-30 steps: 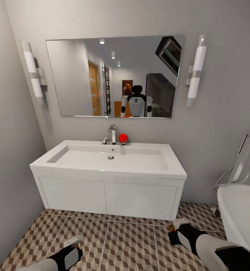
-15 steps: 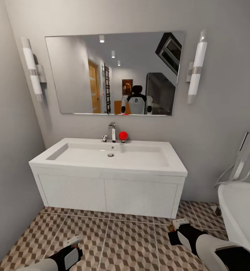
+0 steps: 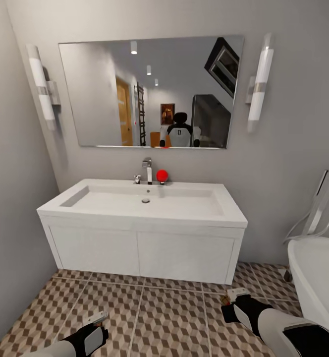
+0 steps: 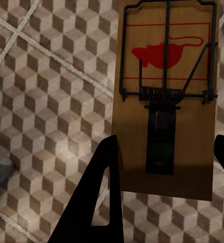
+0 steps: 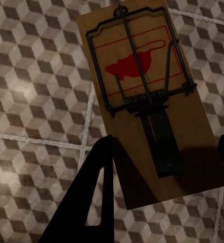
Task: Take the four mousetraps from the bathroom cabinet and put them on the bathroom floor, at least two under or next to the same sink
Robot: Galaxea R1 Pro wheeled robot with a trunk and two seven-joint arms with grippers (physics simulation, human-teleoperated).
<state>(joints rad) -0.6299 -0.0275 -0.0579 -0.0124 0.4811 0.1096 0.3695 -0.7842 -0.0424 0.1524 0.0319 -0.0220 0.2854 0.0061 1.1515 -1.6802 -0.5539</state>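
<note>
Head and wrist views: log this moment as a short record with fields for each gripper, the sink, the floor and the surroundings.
left gripper: shut on a mousetrap, held above the tiles
right gripper: shut on a second mousetrap, held above the tiles
bathroom sink: white basin on a white vanity unit, straight ahead, chrome tap at the back
red ball: beside the tap
bathroom floor: cube-pattern tiles
bathtub: white, at the robot's right
mirror: above the sink, a wall light on each side
</note>
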